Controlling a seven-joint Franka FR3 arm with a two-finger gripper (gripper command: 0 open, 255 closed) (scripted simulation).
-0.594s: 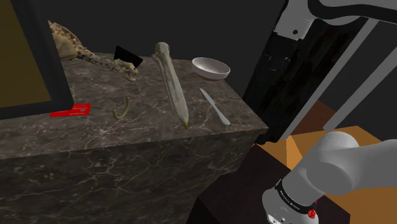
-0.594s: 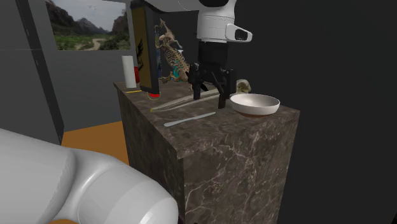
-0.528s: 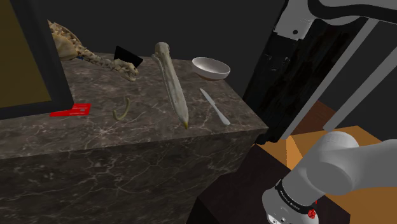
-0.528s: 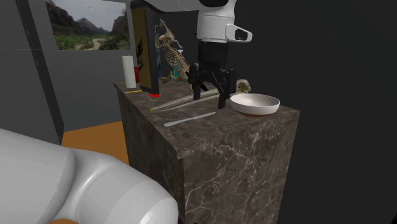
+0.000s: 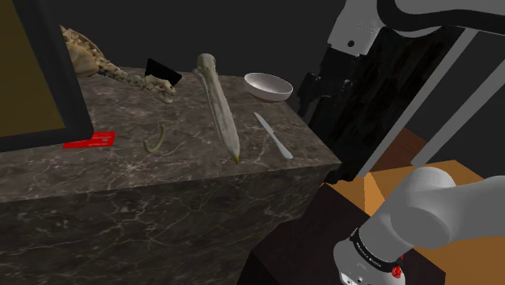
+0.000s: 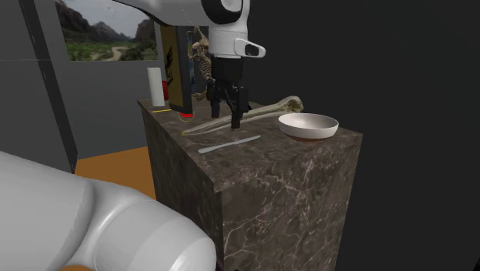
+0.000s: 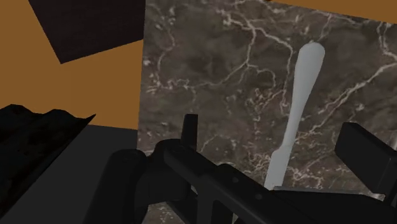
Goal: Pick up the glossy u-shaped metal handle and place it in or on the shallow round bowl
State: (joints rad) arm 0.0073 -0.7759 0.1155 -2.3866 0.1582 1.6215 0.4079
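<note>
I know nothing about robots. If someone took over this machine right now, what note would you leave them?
Claw: open, holding nothing, hanging above the stone counter near the flat grey knife.
Handle: lying on the counter beside the red card, across the long pale stick from the bowl.
Bowl: on the counter's far corner in the shoulder view; the handle is not in it.
Done: nothing yet.
Left: bring the claw over the handle, grip it, lift it, carry it to the bowl, let go.
</note>
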